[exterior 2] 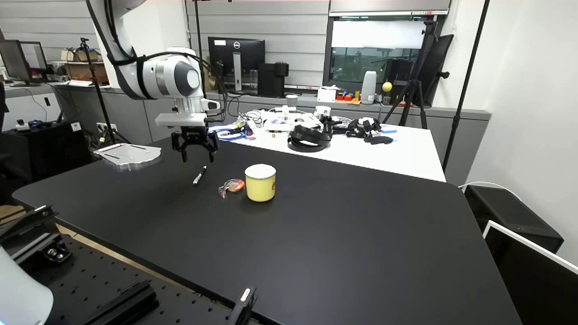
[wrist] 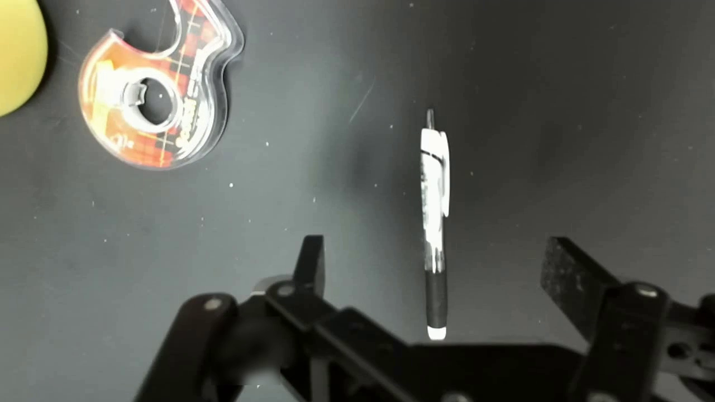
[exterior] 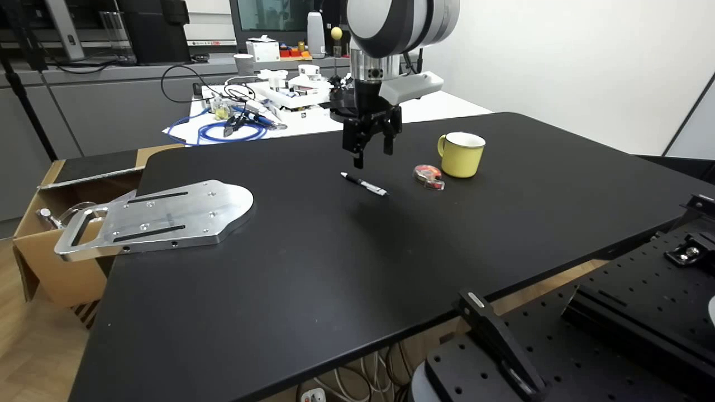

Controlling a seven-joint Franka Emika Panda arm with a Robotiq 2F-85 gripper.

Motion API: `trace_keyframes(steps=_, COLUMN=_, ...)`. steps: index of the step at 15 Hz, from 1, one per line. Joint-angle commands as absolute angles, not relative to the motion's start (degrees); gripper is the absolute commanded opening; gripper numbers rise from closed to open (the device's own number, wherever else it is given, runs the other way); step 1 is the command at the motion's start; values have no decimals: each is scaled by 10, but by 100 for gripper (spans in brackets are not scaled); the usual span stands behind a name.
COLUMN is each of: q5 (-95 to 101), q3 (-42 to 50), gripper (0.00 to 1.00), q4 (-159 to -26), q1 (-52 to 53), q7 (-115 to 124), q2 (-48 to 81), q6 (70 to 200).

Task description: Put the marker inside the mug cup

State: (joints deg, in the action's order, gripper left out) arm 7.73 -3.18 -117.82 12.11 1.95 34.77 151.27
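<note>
The marker, a pen with a white barrel and dark grip, lies flat on the black table (exterior: 268, 312). It shows in both exterior views (exterior: 373, 188) (exterior 2: 198, 176) and in the wrist view (wrist: 434, 195). The pale yellow mug cup (exterior: 462, 159) (exterior 2: 260, 187) stands upright beyond the tape dispenser from the marker. Only part of the mug's side shows at the wrist view's top left corner (wrist: 19, 56). My gripper (exterior: 373, 156) (exterior 2: 198, 159) is open and empty above the table, over the marker's dark end. In the wrist view the marker lies between the spread fingers (wrist: 434, 254).
A clear and red tape dispenser (exterior: 429, 176) (exterior 2: 233, 185) (wrist: 190, 117) lies between the marker and the mug, close to the mug. A silver metal plate (exterior: 173, 215) (exterior 2: 131, 154) lies at one table edge. A white table (exterior 2: 397, 155) with cables and parts stands behind.
</note>
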Motion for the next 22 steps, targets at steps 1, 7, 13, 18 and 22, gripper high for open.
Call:
trace_keyframes(steps=1, q5=75, q3=-24, gripper=100, q4=-1201, q1=127, q7=46, q2=356, q6=1543)
trace_keyframes(steps=7, q5=81, q3=-4, gripper=100, q4=-1217, q1=122, q7=38, q2=384, q6=1583)
trace_keyframes(steps=13, q5=80, q3=5, gripper=75, q4=-1217, q1=124, q7=38, q2=395, q6=1597)
trace_keyframes(steps=18, q5=82, q3=10, gripper=39, q4=-1217, q1=129, q7=41, q2=395, q6=1604)
trace_keyframes(steps=22, q5=84, q3=16, gripper=13, q4=-1218, q1=134, q7=45, q2=395, q6=1607)
